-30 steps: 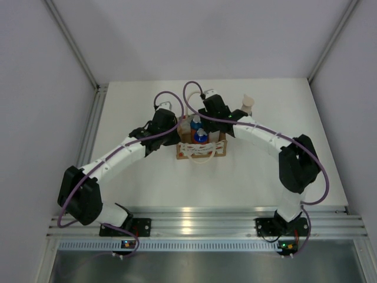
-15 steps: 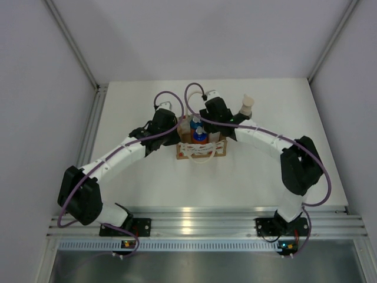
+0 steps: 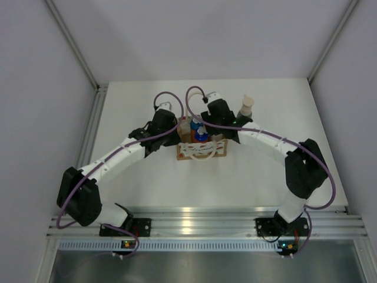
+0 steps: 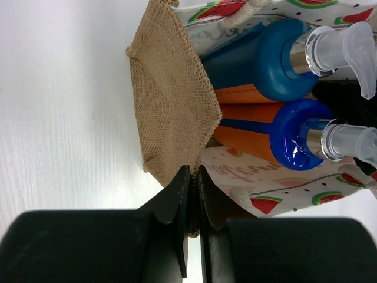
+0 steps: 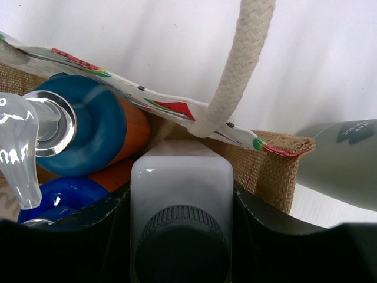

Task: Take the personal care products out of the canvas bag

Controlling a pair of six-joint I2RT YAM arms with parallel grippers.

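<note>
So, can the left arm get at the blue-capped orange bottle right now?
Probably not yet: the left gripper is shut on the canvas bag at its burlap edge. The orange bottle has its top uncovered, so letting go of the bag should free the way.

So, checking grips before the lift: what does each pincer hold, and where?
Left pincer pinches the burlap side wall of the canvas bag, at its edge. Right pincer clamps the white squarish bottle by its upper body, below the dark cap.
</note>
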